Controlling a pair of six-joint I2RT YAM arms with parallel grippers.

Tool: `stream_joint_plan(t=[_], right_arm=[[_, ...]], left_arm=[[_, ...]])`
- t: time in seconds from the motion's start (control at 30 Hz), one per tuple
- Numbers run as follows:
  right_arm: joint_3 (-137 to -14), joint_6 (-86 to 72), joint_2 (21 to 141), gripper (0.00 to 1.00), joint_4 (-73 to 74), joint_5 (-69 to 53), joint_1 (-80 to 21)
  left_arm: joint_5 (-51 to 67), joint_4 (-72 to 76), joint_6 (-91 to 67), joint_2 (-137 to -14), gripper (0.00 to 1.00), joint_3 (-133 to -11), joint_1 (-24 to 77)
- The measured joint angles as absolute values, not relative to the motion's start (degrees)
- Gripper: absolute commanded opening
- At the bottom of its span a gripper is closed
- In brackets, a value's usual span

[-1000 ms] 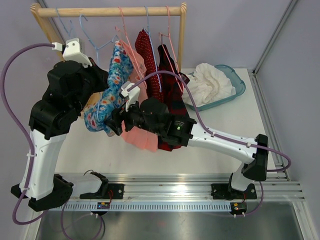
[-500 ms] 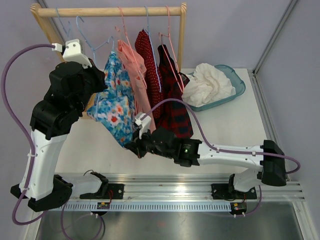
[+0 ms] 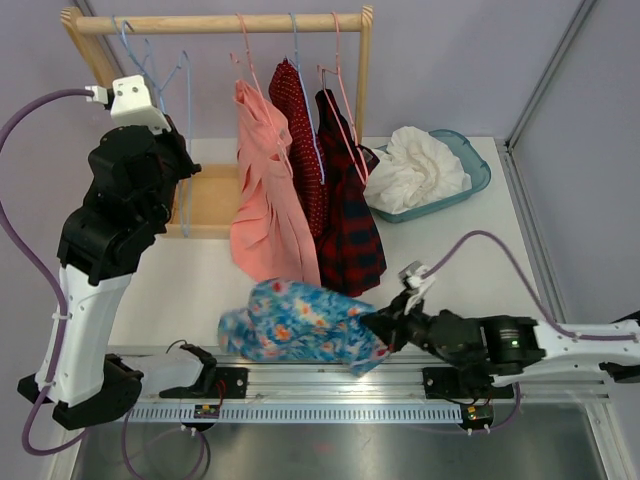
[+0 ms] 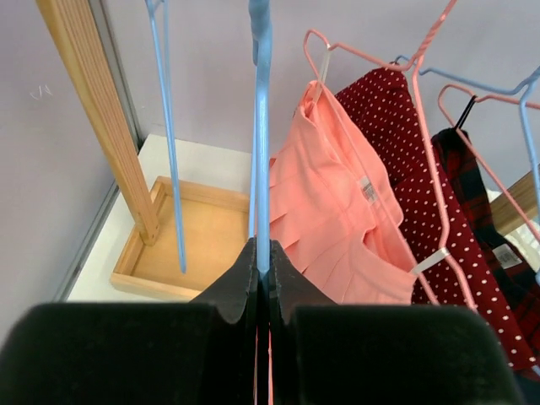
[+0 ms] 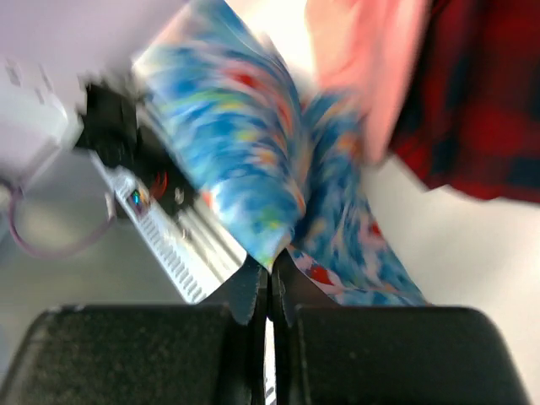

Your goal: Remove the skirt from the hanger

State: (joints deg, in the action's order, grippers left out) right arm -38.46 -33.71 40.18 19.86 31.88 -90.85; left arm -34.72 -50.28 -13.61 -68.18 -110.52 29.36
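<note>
White desk [image 3: 460, 250] below, my right end effector [image 3: 382, 328] grips the blue floral cloth skirt [image 3: 300, 325]; my left end effector [image 4: 262, 253] pinches its blue wire hanger [image 4: 261, 126] steady.

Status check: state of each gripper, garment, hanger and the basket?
left gripper: shut on blue hanger
right gripper: shut on floral skirt
blue hanger: bare
floral skirt: off its hanger, bunched up
pink skirt: hanging from the rail
dotted garment: hanging
plaid garment: hanging
basket: holds white cloth
</note>
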Motion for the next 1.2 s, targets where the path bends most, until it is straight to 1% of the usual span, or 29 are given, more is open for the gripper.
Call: stream_joint_plan(t=[0.07, 0.13, 0.23, 0.33, 0.4, 0.47, 0.57, 0.67, 0.73, 0.8, 0.9, 0.97, 1.03, 1.1, 1.2], right_arm=[[-41.6, -33.8, 34.4, 0.00, 25.5, 36.8, -90.8], [-46.9, -32.8, 31.8, 0.00, 30.0, 42.3, -90.8], [-55.6, -29.5, 33.1, 0.00, 34.9, 50.8, -90.8], [-64.0, -24.0, 37.4, 0.00, 37.2, 59.7, -90.8], [-67.5, -18.9, 40.1, 0.00, 36.4, 63.6, -90.7], [-69.2, -11.1, 41.9, 0.00, 31.8, 66.5, -89.9], [-70.3, 2.8, 43.2, 0.00, 24.1, 66.2, -88.5], [-76.7, 12.5, 47.7, 0.00, 24.0, 65.1, -86.1], [-83.1, 16.0, 53.9, 0.00, 25.7, 63.5, -79.2], [-88.5, 17.0, 60.7, 0.00, 27.7, 60.0, -68.1], [-88.8, 17.1, 67.1, 0.00, 27.4, 54.7, -53.1], [-89.4, 15.6, 69.5, 0.00, 28.6, 50.8, -44.9], [-93.2, 13.8, 71.8, 0.00, 30.2, 47.7, -38.4], [-101.8, 12.4, 76.0, 0.00, 31.1, 45.6, -32.9], [-117.4, 11.2, 83.2, 0.00, 31.1, 42.2, -27.6]], left_arm=[[-35.0, -49.7, -13.5, -67.0, 0.00, -108.2, 29.4], [-35.0, -49.4, -13.4, -65.5, 0.00, -105.6, 29.4], [-35.2, -49.4, -13.2, -64.1, 0.00, -103.1, 29.4], [-35.4, -49.2, -12.9, -62.8, 0.00, -100.7, 29.4], [-35.4, -49.1, -12.6, -62.0, 0.00, -99.1, 29.4], [-35.4, -48.8, -12.4, -61.2, 0.00, -97.4, 29.4], [-35.4, -48.0, -12.4, -60.1, 0.00, -94.3, 29.4], [-35.4, -47.8, -12.4, -59.3, 0.00, -91.3, 29.4], [-35.4, -47.4, -12.5, -58.8, 0.00, -89.4, 29.4], [-35.4, -47.5, -12.5, -58.2, 0.00, -88.0, 29.4], [-35.4, -47.4, -12.5, -57.2, 0.00, -86.3, 29.4], [-35.4, -47.5, -12.5, -56.1, 0.00, -85.3, 29.4], [-35.4, -47.6, -12.5, -55.2, 0.00, -84.8, 29.4], [-35.4, -47.8, -12.5, -54.6, 0.00, -84.7, 29.4], [-35.2, -47.9, -12.5, -54.0, 0.00, -84.7, 29.4]])
